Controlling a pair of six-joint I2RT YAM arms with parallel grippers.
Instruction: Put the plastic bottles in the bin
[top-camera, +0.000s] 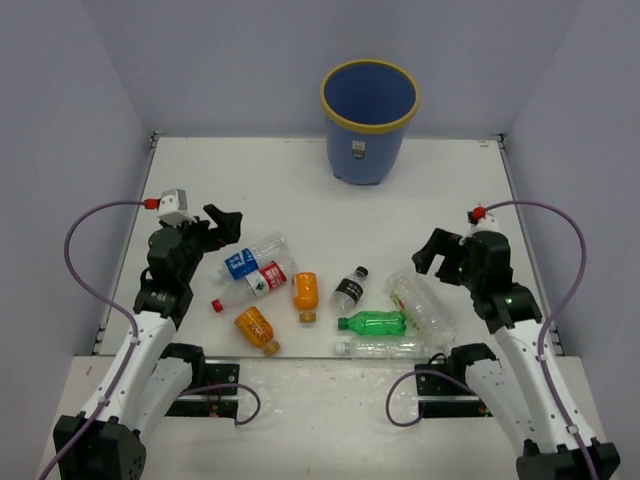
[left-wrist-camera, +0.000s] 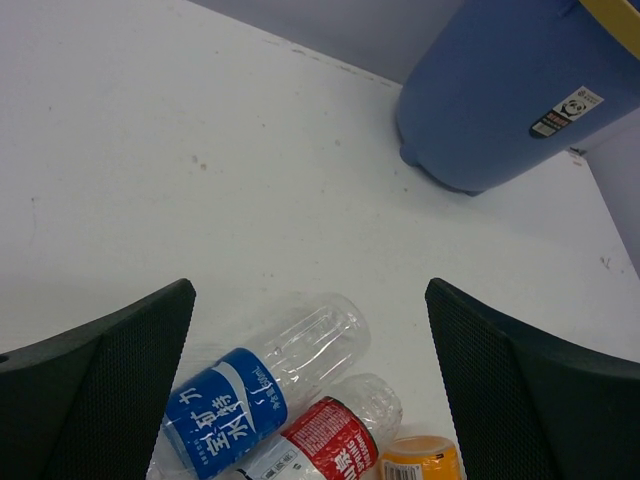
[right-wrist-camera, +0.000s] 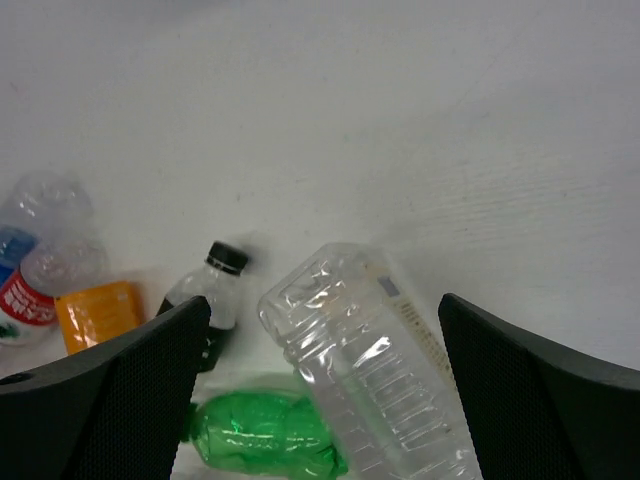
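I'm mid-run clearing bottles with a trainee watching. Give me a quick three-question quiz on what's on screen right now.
1. True or false: the bin lies tipped on its side.
2. In the right wrist view, which bottle fills the gap between the fingers of the right gripper? A) red-labelled bottle B) plain clear bottle C) blue-labelled bottle
3. Fill in: ___ orange bottles lie on the table.
Key: 1 false, it stands upright; 2 B; 3 two.

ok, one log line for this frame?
left tool open, blue-label bottle ahead | right tool open, crumpled clear bottle ahead | eight bottles lying on table | bin upright, far side
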